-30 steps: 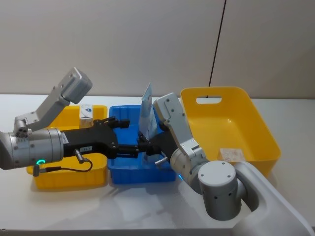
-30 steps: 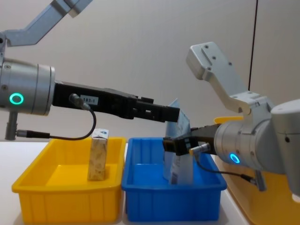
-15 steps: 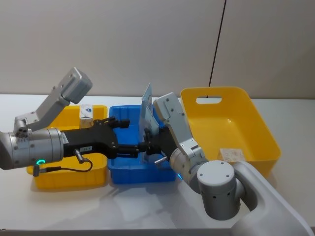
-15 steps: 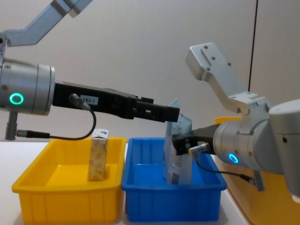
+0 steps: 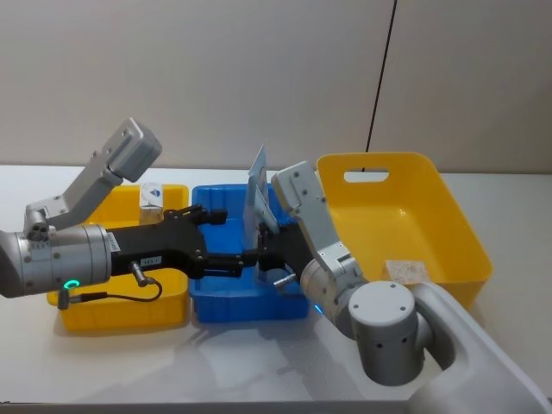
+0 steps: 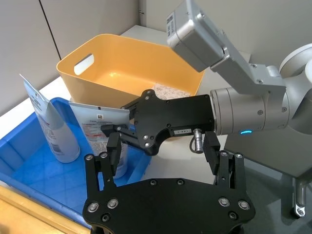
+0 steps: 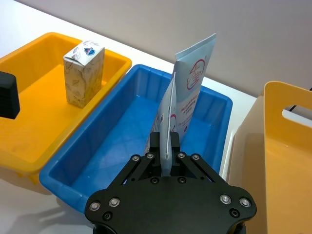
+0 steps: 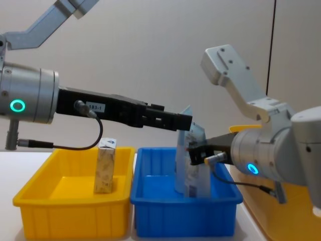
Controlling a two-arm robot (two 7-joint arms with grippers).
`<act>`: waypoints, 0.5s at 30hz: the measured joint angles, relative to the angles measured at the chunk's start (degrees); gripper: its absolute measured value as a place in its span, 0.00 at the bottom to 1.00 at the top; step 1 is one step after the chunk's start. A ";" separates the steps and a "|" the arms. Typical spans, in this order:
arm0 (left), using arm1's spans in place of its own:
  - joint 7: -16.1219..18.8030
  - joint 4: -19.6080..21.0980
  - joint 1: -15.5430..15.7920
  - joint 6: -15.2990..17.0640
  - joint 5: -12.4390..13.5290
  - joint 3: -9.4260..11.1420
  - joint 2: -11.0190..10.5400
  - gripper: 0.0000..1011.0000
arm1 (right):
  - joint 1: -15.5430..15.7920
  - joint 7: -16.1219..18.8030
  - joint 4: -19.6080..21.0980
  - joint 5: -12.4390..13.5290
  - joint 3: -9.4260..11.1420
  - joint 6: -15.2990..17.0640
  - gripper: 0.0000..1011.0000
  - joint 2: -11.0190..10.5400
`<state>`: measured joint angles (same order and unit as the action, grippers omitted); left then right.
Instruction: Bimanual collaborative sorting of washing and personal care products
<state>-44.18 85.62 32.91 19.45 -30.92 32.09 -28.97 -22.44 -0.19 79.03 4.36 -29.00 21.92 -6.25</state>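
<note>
A light-blue pouch (image 7: 167, 122) stands in the blue tray (image 7: 87, 161), and my right gripper (image 7: 165, 146) is shut on its edge. From the chest, that gripper (image 8: 193, 153) holds the pouch (image 8: 198, 175) near the tray's right end. A second pouch (image 7: 193, 83) stands just behind it. In the left wrist view the held pouch (image 6: 105, 131) is beside the other one (image 6: 53, 126). My left gripper (image 6: 160, 148) hovers open and empty above the blue tray (image 8: 183, 216). A beige carton (image 8: 105, 165) stands upright in the yellow tray (image 8: 70, 221).
The large yellow basket (image 5: 448, 216) sits to the right of the blue tray (image 5: 250, 306), with a beige carton (image 5: 405, 270) lying inside. My two grippers are close together over the blue tray. White table surface lies in front of the trays.
My right gripper has shifted slightly right, toward the basket, taking the held pouch with it. The left arm has not moved.
</note>
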 joint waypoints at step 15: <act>0.00 0.00 0.00 0.00 0.00 0.00 0.00 0.99 | 0.37 6.67 5.02 1.29 1.97 -1.59 0.07 -5.74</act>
<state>-44.18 85.62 32.91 19.45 -30.92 32.09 -28.97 -22.07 6.49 84.04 5.65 -27.03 20.34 -11.98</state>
